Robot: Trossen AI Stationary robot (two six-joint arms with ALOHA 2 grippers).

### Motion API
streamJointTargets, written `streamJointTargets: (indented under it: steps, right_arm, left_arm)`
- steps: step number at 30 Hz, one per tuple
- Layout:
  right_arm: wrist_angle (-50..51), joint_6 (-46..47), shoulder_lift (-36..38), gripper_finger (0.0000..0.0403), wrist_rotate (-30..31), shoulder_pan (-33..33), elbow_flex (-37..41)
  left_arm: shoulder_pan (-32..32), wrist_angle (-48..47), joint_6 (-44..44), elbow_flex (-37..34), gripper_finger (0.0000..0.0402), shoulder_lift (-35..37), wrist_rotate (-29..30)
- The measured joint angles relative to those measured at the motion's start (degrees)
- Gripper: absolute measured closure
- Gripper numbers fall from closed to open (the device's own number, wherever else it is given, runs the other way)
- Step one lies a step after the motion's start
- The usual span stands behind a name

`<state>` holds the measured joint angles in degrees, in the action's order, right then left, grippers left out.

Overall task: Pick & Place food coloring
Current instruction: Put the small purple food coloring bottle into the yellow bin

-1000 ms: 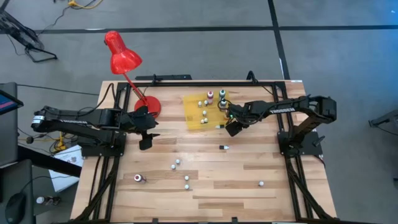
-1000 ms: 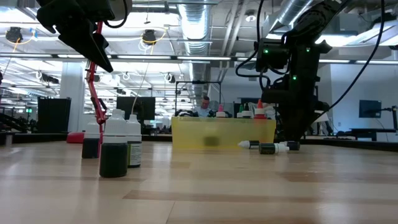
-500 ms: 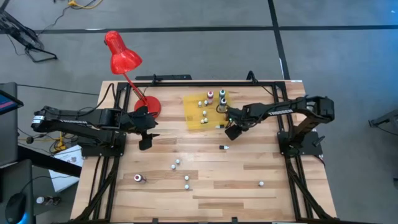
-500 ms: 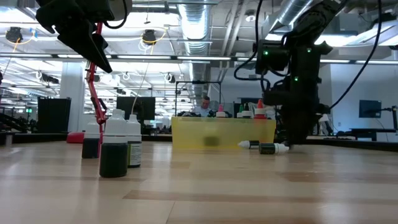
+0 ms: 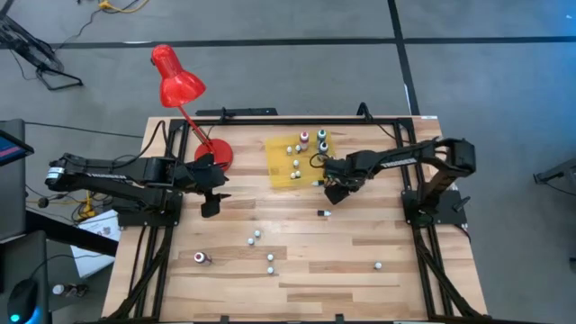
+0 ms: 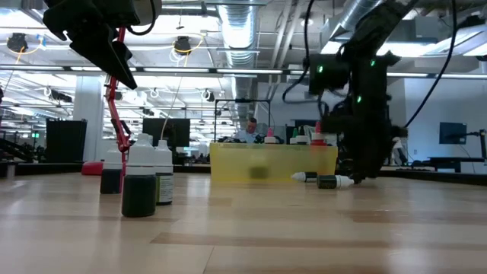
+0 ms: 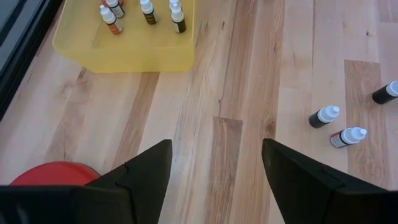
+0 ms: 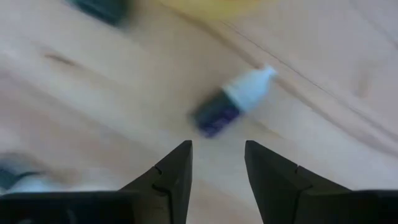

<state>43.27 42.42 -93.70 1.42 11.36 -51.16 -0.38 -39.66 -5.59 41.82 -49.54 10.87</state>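
Observation:
The food coloring is a set of tiny bottles. Several stand in the yellow bin [image 5: 286,166] at the table's far middle. One dark bottle with a white cap [image 8: 229,104] lies on its side on the wood near the bin's corner [image 5: 317,183]. My right gripper [image 8: 217,167] hangs open just above and beside it, pointing down [image 5: 334,186], touching nothing. Another bottle [image 5: 324,213] lies nearer the front. My left gripper [image 7: 217,163] waits open over the table's left part [image 5: 211,200].
Loose bottles dot the near half of the table [image 5: 256,237] [image 5: 201,258] [image 5: 270,264] [image 5: 378,265]; three stand close to the low camera [image 6: 139,183]. A red desk lamp [image 5: 175,81] has its base [image 5: 219,153] at the far left, beside my left gripper.
My right arm has drawn a little toward the table's left and its gripper has tipped slightly, staying open over the lying bottle. The bottles have not moved.

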Motion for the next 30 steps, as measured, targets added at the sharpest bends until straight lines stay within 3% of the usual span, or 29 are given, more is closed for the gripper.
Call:
streamJointTargets:
  steps: [8,14,23,30]
  right_arm:
    - [0.92,12.14,6.28,0.0247,3.71,-1.27,-0.67]
    - [0.61,19.25,1.82,0.0248,6.05,-1.52,-0.65]
    - [-2.54,17.55,-6.59,0.0269,6.5,-1.51,-1.13]
    - [-2.84,15.18,-6.41,0.0304,6.74,-1.71,-0.94]
  left_arm:
    - [0.0,0.03,0.41,0.0,0.0159,0.0,0.0]
    - [0.0,-1.22,0.42,0.0,0.0159,0.02,0.02]
    - [0.0,-2.07,1.31,0.0,0.0159,0.0,0.02]
    - [0.0,-2.05,1.31,0.0,0.0159,0.01,0.02]
